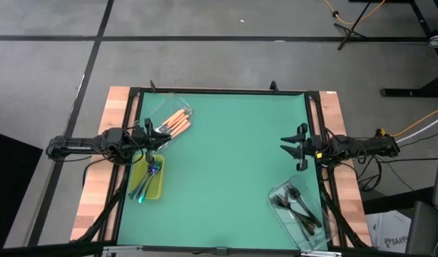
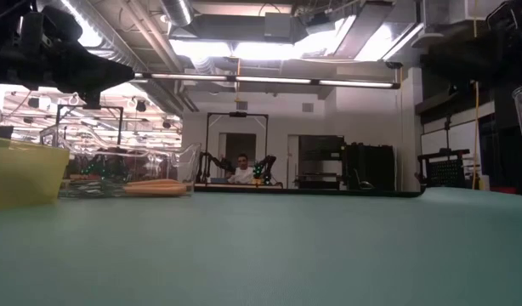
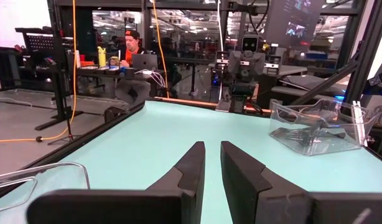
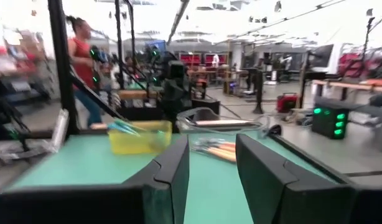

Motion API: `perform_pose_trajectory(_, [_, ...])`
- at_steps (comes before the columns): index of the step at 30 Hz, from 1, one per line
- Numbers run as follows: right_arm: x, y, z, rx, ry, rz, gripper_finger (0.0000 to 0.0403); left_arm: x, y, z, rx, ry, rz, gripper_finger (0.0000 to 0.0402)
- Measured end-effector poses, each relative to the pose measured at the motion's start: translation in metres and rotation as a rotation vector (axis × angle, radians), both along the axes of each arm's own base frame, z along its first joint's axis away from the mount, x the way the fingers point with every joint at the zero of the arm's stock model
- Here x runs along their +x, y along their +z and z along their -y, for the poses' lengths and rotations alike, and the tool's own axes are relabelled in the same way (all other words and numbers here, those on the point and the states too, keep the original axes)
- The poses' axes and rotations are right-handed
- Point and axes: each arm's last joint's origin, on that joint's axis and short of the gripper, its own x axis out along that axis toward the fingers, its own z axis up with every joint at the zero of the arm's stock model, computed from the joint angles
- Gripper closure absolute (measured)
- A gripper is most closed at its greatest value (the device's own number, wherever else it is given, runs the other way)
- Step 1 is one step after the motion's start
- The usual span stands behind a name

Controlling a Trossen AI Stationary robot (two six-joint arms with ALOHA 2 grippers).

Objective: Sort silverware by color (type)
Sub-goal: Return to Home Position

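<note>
Overhead first. Find left claw (image 1: pixel 160 135) at the left edge of the green worktop (image 1: pixel 233 171), between the upper clear tub (image 1: pixel 160 114) and the yellow-green tray (image 1: pixel 160 191), holding nothing. Find right claw (image 1: pixel 290 146) at the right edge, near the lower clear tub (image 1: pixel 315 235) but apart from it, fingers spread, holding nothing. Log orange-handled forks (image 1: pixel 177 123) bunched in the upper clear tub, iridescent forks (image 1: pixel 148 178) in the yellow-green tray, black forks (image 1: pixel 299 207) in the lower clear tub.

Low view next. See the yellow-green tray (image 2: pixel 23 174) at near left, with the orange-handled forks (image 2: pixel 155 187) lying beyond it. Note the dark bulk of the left arm (image 2: pixel 48 51) overhead. Spot a seated person (image 2: pixel 241 172) far back in the room.

Left wrist view. Read only a narrow slit between the two fingers (image 3: pixel 190 171), nothing gripped. Look across to the lower clear tub (image 3: pixel 340 124) with black forks (image 3: pixel 303 134) inside, and to the right arm (image 3: pixel 246 68) beyond.

Right wrist view. Read a wider gap here, nothing held. Look across to the yellow-green tray (image 4: pixel 138 142), the upper clear tub (image 4: pixel 222 121) just beside it, and the left arm (image 4: pixel 175 81) behind. Note a person in a red top (image 4: pixel 85 68) in the room.
</note>
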Motion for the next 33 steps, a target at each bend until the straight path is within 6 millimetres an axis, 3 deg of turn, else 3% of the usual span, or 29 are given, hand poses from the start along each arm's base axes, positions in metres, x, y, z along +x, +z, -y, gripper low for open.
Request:
perform_pose_trajectory(5, [0.0,-0.004,0.001,-0.095,-0.044,-0.048,0.0279,0.0,0.0,0.0,0.0,0.0,0.0,0.0356])
perform_pose_trajectory(20, [0.001,-0.009,0.002,-0.109,-0.091,-0.11,0.0279,0.0,0.0,0.0,0.0,0.0,0.0,0.0356])
perform_pose_trajectory(29, [0.001,-0.009,0.017,-0.105,-0.231,-0.121,0.0279,0.0,0.0,0.0,0.0,0.0,0.0,0.0356])
perform_pose_trajectory(33, [0.001,-0.01,0.022,-0.104,-0.207,-0.13,0.0279,0.0,0.0,0.0,0.0,0.0,0.0,0.0356])
